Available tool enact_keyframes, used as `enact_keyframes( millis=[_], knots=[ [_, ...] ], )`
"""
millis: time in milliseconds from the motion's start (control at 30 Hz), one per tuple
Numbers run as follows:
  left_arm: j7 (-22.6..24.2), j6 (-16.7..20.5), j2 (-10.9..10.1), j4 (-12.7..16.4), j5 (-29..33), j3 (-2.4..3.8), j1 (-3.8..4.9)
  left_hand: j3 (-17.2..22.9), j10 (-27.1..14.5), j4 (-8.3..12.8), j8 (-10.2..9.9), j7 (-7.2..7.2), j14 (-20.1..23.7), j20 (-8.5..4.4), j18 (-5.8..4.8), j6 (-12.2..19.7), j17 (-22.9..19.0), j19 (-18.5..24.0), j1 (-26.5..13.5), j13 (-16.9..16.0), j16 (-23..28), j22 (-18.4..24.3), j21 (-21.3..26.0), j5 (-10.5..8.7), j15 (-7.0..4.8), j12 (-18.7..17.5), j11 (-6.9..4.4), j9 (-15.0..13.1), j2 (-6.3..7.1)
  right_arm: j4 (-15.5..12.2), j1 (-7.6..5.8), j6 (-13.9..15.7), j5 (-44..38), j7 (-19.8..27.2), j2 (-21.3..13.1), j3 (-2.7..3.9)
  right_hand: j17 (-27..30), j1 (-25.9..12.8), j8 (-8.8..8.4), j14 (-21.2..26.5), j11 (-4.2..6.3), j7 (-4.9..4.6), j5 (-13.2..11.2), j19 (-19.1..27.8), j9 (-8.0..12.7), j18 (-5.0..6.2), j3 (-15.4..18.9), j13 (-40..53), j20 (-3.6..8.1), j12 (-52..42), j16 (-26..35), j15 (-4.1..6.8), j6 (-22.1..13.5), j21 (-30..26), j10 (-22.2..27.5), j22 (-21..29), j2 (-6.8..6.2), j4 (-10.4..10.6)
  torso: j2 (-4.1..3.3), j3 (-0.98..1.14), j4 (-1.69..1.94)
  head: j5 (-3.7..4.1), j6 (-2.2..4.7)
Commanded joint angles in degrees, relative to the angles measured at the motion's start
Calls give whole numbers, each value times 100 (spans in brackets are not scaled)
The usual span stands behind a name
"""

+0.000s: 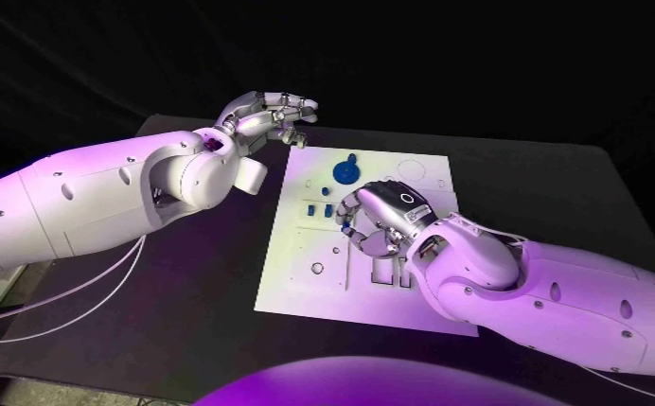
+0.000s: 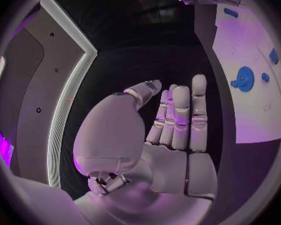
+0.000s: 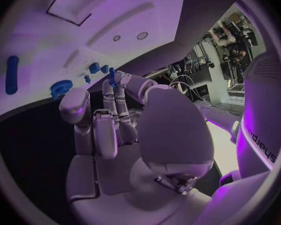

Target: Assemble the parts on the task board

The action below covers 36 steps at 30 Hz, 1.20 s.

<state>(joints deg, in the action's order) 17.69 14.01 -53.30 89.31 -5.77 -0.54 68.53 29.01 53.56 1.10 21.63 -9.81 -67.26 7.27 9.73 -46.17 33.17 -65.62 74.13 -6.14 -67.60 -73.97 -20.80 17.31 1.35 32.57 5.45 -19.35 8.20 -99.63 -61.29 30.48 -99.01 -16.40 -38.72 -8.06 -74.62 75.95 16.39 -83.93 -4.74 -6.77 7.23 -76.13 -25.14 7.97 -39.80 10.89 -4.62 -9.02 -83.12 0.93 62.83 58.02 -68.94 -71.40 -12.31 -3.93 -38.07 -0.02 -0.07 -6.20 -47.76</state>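
The white task board [image 1: 308, 283] lies in the middle of the black table. A round blue part [image 1: 346, 171] sits near its far edge, and two small blue parts [image 1: 318, 209] stand left of centre. My right hand [image 1: 383, 219] hovers over the board's middle. In the right wrist view it pinches a thin small blue part [image 3: 112, 77] between thumb and fingertip. My left hand [image 1: 274, 114] is raised beyond the board's far left corner, off the board. Its fingers [image 2: 180, 116] are stretched out with nothing in them. The left wrist view shows the round blue part [image 2: 243, 78] too.
The board has rectangular cut-outs [image 1: 391, 272] under my right forearm and round holes [image 1: 317, 269] on its left side. A long blue part [image 3: 12, 74] and a blue gear-like part [image 3: 61, 88] lie on the board beyond my right hand. Black table [image 1: 191, 283] surrounds the board.
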Motion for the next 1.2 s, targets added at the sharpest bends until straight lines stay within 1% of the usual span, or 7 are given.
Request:
enact_keyframes(
  millis=[33,133,300,500,800,900,1200],
  knots=[
    [28,-75,30,-1,-70,5,6,-11,13,26,35,-5,-2,6,60,24,-5,10,-22,5,24,5,5,6,12,-24,40,-9,-17,108,83,338,101,330,70,-11,-12,-22,1,-293,163,-7,36,-47,-6,-113,-33,12,6,10,-22,40,-12,31,-186,-11,47,-8,-4,3,3,-122,-48],
    [26,-69,45,-11,-81,4,6,-11,13,26,35,-5,-2,6,60,24,-5,10,-22,5,24,5,5,6,12,-24,40,-9,-17,237,160,385,133,388,159,-24,-16,-18,-3,-294,162,-8,46,-49,-9,-114,-42,15,5,16,-25,39,-17,37,-184,-16,52,-12,-5,6,7,-177,-89],
    [23,-68,61,-22,-107,4,6,-15,21,35,45,-8,0,6,61,48,-11,9,-19,7,28,8,4,7,11,-19,40,-15,-12,378,286,414,156,428,249,-37,-19,-10,-7,-295,161,-9,69,-50,-15,-115,-56,22,5,22,-27,38,-23,41,-185,-23,58,-21,-8,5,-8,-273,-148],
    [20,-81,85,-37,-146,4,6,-17,23,37,49,-11,4,6,62,63,-20,8,-19,8,32,9,4,7,12,-18,40,-18,-10,516,371,345,167,470,304,-41,-8,-9,-12,-293,157,-13,101,-46,-22,-113,-65,31,5,33,-22,36,-29,37,-182,-26,51,-34,-5,4,5,-329,-212],
    [20,-87,88,-50,-166,4,6,-18,26,41,55,-14,0,6,62,87,-12,8,-18,10,30,11,3,8,12,-17,42,-21,-11,588,431,253,173,491,322,-47,-17,-8,-14,-294,156,-14,119,-44,-26,-113,-70,35,4,38,-26,35,-32,37,-181,-29,49,-41,-4,0,0,-374,-224],
    [19,-90,89,-52,-167,4,7,-18,26,41,55,-14,0,6,62,87,-12,8,-18,10,30,11,3,8,12,-17,42,-21,-11,598,450,217,179,492,331,-49,-17,-13,-15,-295,153,-17,126,-45,-29,-114,-69,38,4,42,-27,33,-33,42,-181,-33,45,-43,-4,1,2,-330,-224],
    [24,-86,92,-63,-169,4,7,-18,28,43,58,-16,1,7,62,100,-16,7,-18,11,32,13,2,8,12,-16,42,-23,-11,614,480,135,192,491,337,-56,-9,-28,-15,-293,150,-20,128,-41,-34,-113,-63,42,2,47,-24,30,-33,36,-180,-32,39,-39,-2,2,1,-361,-224]
  ],
)
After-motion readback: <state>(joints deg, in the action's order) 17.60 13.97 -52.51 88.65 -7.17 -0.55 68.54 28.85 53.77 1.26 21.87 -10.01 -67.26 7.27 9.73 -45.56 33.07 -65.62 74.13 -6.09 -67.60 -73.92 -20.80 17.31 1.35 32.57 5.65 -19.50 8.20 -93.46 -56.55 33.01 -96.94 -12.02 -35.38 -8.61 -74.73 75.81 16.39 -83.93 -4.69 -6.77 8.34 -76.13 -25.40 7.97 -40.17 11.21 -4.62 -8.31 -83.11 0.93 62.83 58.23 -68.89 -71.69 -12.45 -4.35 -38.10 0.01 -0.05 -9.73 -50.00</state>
